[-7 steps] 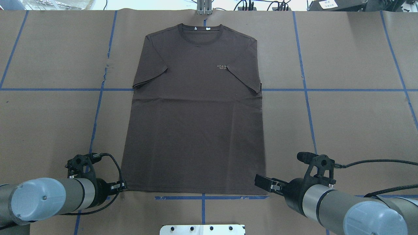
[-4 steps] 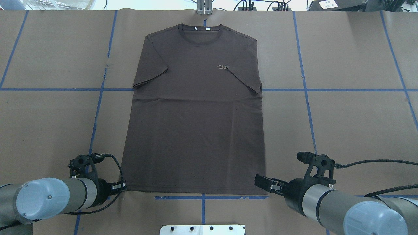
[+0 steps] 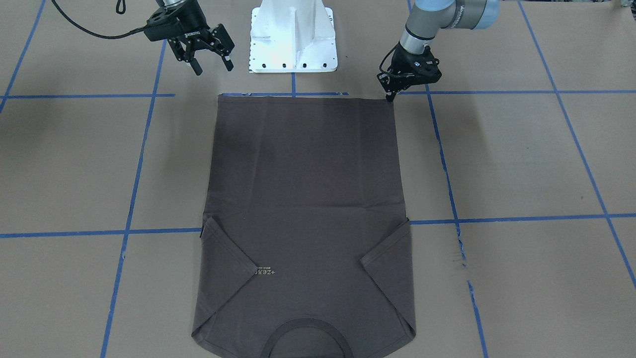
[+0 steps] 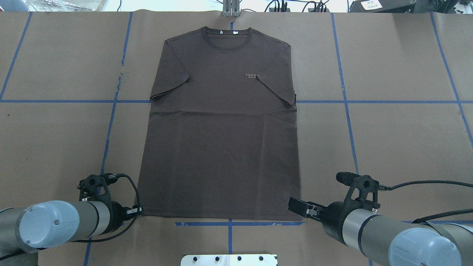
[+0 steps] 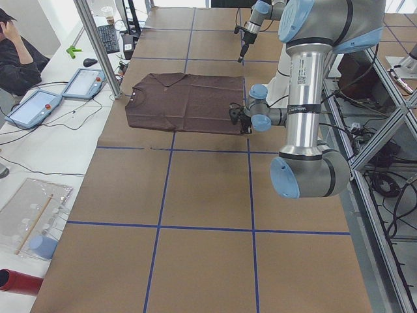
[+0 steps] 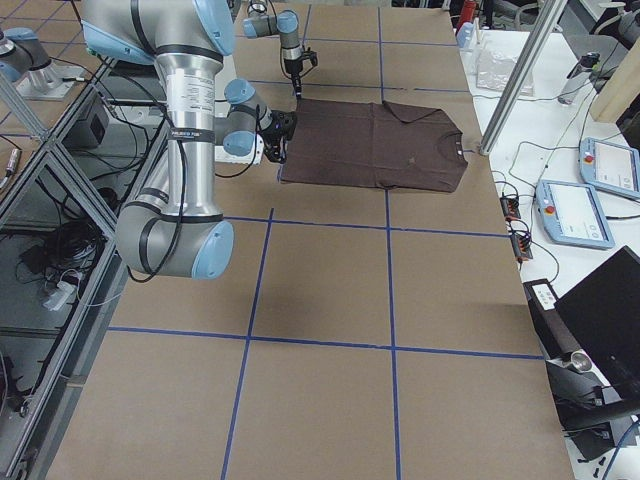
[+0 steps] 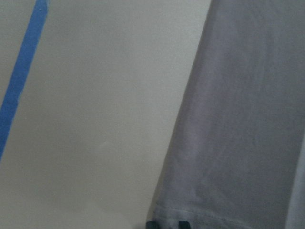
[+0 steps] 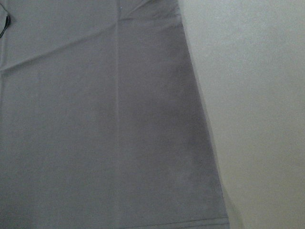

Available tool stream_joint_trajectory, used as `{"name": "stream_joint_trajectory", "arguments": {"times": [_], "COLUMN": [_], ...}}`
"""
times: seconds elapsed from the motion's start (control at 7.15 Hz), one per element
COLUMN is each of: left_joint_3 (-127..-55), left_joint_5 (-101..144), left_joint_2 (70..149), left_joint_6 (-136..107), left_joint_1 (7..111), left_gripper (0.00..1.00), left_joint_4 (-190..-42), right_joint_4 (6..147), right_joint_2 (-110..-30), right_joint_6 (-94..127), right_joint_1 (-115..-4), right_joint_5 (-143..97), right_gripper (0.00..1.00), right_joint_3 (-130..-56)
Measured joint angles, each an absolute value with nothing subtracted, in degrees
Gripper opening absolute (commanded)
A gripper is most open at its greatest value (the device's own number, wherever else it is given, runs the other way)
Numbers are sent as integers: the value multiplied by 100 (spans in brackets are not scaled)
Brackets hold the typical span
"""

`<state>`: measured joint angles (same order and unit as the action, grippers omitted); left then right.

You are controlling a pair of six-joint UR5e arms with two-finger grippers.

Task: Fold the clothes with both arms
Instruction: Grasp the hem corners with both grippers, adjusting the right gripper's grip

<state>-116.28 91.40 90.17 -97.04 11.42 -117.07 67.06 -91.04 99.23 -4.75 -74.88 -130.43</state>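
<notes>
Left arm (image 4: 55, 225): reaches in low from the near left. The left gripper (image 4: 137, 211) sits at table level, right at the near-left hem corner of the T-shirt (image 4: 221, 140). The fingertips (image 7: 152, 223) are drawn close together, with only a narrow slit between them at the hem edge. Whether cloth is pinched between them cannot be confirmed. The corner lies flat.

T-shirt: spread front-up in the middle of the brown-covered table (image 4: 399, 140). The collar (image 4: 229, 34) is at the far end and the hem runs along the near blue tape line (image 4: 229, 223). Both short sleeves are turned inward over the chest. The right sleeve (image 4: 277, 88) overlaps the end of the pale chest lettering (image 4: 251, 75). A shallow crease crosses the body just below the sleeves.

Right arm (image 4: 388, 236): enters from the near right. The right gripper (image 3: 213, 68) is held above the table, just nearer than the near-right hem corner and clear of the cloth. Its jaws stand wide apart and hold nothing.

The white pedestal base (image 3: 293, 35) stands between the two arms at the near edge.
</notes>
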Motion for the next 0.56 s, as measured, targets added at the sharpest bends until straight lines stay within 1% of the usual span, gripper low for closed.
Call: {"name": "stream_joint_trajectory", "arguments": {"times": [0.14, 0.28, 0.42, 0.56], "left_joint_3": [-11632, -11646, -11666, -11681], "left_joint_5": [9141, 9143, 9153, 9169], "left_joint_2": [9017, 9018, 9014, 9001], "left_joint_6": [-9704, -9703, -9634, -9438], "left_joint_1": [1146, 1162, 1190, 1217], "left_gripper": [0, 24, 42, 43], "left_joint_4": [-11707, -11707, -11705, -11699], "right_joint_4": [6706, 6708, 6712, 6714], "right_joint_2": [-9108, -9107, -9102, -9099], "right_joint_6": [9923, 9923, 9923, 9923], "right_joint_1": [-475, -470, -466, -463], "right_joint_5": [-7480, -7447, -7402, -7378], "right_gripper": [97, 97, 97, 97], "right_joint_3": [-13041, -13035, -13027, -13022]}}
